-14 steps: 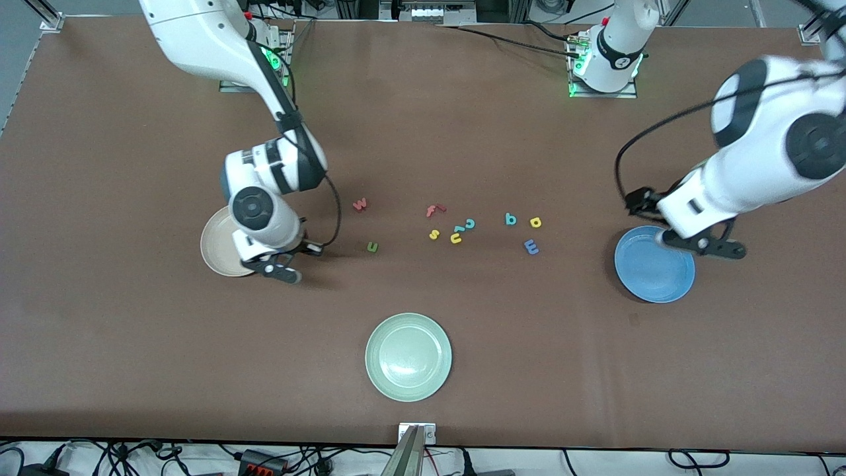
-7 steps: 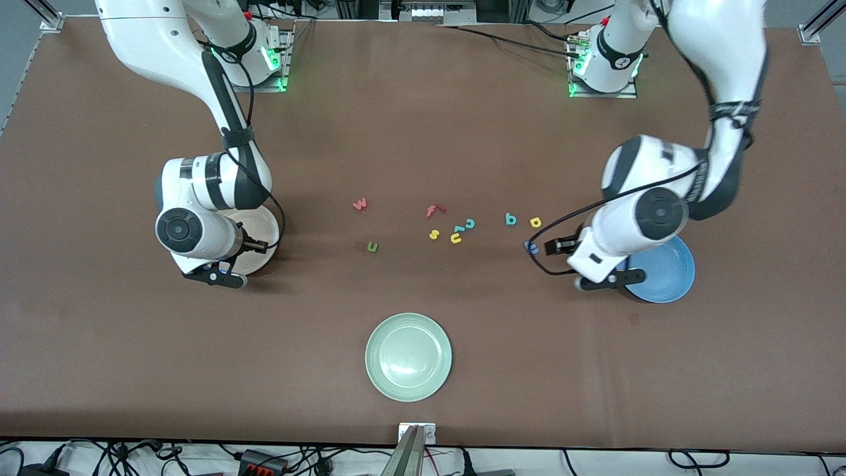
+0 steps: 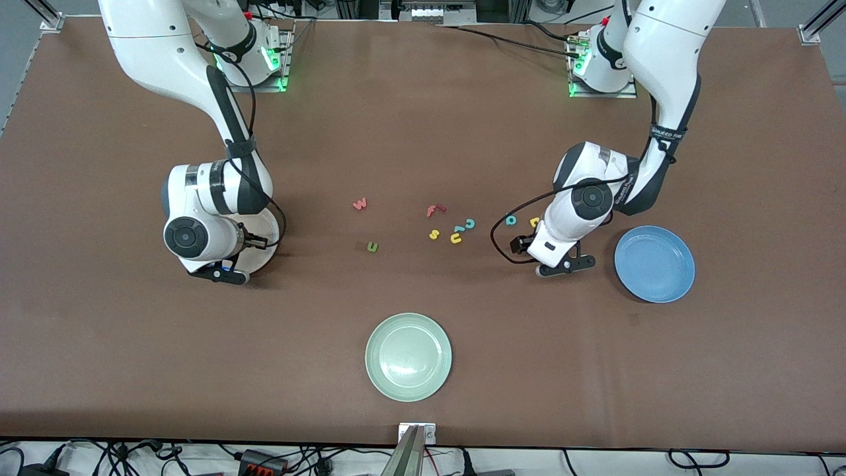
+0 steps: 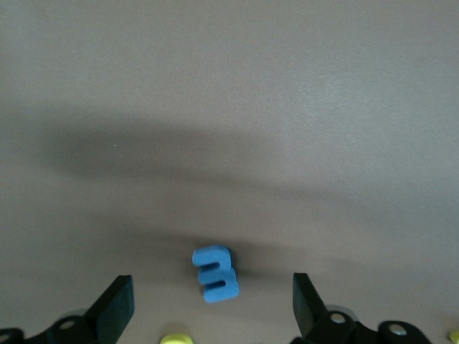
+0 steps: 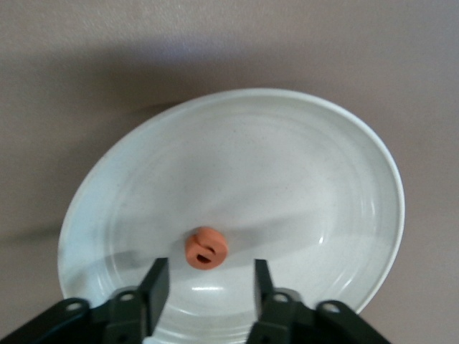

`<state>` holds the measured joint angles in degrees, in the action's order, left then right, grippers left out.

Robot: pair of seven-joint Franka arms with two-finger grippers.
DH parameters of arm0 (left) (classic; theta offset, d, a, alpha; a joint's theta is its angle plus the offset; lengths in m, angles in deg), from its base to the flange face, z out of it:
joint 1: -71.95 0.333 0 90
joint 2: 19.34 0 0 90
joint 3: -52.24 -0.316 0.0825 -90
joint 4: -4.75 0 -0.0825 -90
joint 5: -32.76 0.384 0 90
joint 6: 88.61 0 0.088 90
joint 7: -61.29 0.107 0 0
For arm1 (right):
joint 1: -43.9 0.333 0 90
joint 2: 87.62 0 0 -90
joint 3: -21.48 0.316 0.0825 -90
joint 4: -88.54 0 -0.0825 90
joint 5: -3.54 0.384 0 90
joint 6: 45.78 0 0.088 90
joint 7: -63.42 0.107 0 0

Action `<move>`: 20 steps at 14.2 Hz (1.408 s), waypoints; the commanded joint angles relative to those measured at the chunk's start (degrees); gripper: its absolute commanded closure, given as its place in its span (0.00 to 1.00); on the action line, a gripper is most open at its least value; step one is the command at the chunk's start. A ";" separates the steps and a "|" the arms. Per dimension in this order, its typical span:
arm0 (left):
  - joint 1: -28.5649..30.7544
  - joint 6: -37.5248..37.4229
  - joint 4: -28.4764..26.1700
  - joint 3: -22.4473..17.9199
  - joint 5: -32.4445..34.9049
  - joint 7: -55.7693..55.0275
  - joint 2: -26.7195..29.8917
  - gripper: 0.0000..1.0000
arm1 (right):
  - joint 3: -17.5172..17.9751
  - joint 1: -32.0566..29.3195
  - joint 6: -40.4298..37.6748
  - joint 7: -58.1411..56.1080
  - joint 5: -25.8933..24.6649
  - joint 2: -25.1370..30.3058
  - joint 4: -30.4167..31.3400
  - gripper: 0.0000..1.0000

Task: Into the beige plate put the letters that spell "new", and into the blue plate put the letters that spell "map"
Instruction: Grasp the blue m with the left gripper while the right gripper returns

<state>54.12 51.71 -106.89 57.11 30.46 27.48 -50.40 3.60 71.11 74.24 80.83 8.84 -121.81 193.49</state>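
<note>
The orange e [image 5: 206, 248] lies loose in the beige plate [image 5: 251, 158], just past the tips of my open right gripper [image 5: 208, 279]. From the front, that gripper [image 3: 218, 272] hangs over the plate's [image 3: 266, 233] middle. My left gripper [image 4: 212, 294] is open and low over the blue m [image 4: 215, 274], which lies on the table between its fingers untouched; the yellow p [image 4: 176, 338] lies beside it. In the front view the left gripper [image 3: 565, 266] hides the m. The pinkish-red w [image 3: 360, 204], green n [image 3: 372, 246], teal a [image 3: 510, 219] and p [image 3: 534, 222] lie on the table. The blue plate [image 3: 654, 264] holds nothing.
A red f [image 3: 434, 211], yellow s [image 3: 433, 234], yellow u [image 3: 456, 237] and teal c [image 3: 469, 223] lie clustered mid-table. A pale green plate [image 3: 408, 357] sits nearer the front camera. The left arm's cable loops beside the teal a.
My right gripper moved over the beige plate and opened, leaving the orange e in it. My left arm swung from the blue plate to over the blue m.
</note>
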 commanded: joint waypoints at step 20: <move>-1.24 1.45 0.01 -0.57 -0.16 -1.88 -2.78 0.76 | 8.82 12.42 3.46 25.39 8.33 -9.93 -17.76 0.26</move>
<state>53.23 52.48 -107.08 56.78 30.47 26.27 -52.68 12.65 82.63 77.88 103.38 16.40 -130.03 177.94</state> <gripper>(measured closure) 0.599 0.256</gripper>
